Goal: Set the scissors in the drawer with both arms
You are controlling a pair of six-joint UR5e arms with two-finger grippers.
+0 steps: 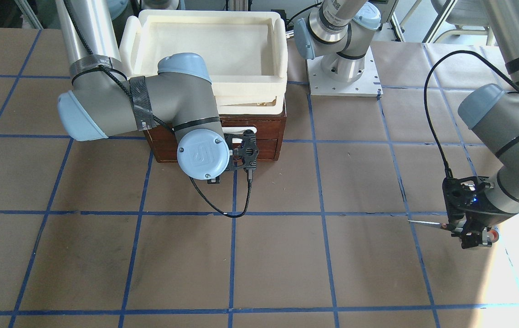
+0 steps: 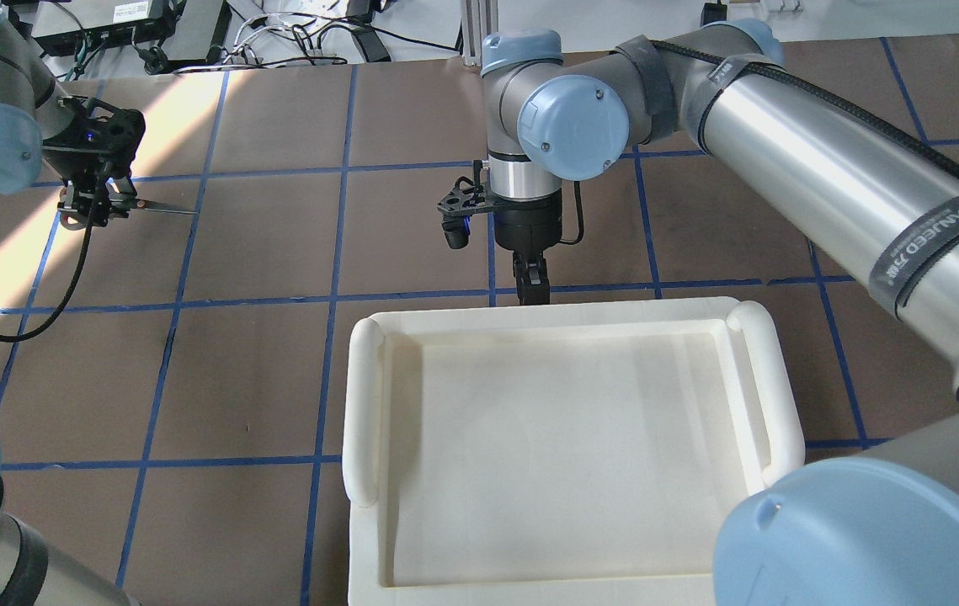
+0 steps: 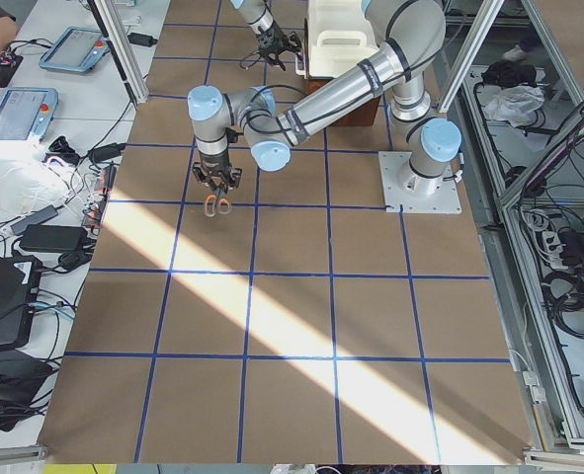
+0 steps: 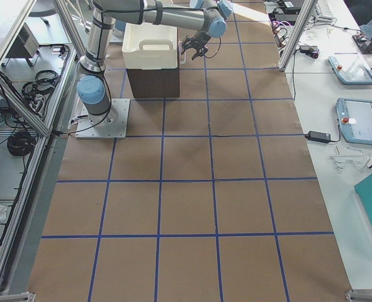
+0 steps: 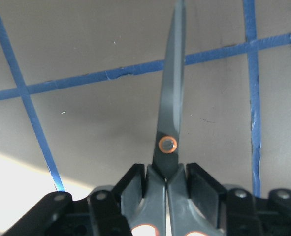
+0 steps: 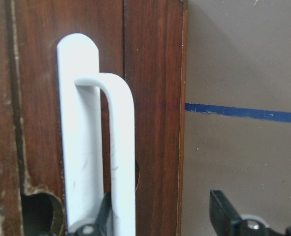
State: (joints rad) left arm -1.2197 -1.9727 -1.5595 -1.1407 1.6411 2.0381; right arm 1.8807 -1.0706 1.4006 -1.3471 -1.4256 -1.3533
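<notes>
Clearly, from the left wrist view, the left fingers (image 5: 130, 189) pinch the scissors (image 5: 172, 113) just behind the pivot, with the blades shut and pointing away over the counter (image 5: 86, 137). We judge the scissors light, stiff and slick on the steel. This hold on the shanks, near the balance point, suits them, though the tip is sharp.

From the right wrist view, the right fingers (image 6: 223, 209) are spread with the handle (image 6: 98, 147) bar between them, close to one finger and not yet clamped. The drawer (image 6: 152, 98) looks closed.

Facing the robot, we see the scissors at far right, well apart from the drawer, which sits under the tray (image 1: 282, 59).

Overhead, the scissors are far left and the right fingers sit just beyond the tray.

From the side views, we can tell that the blades are clear of the counter.
</notes>
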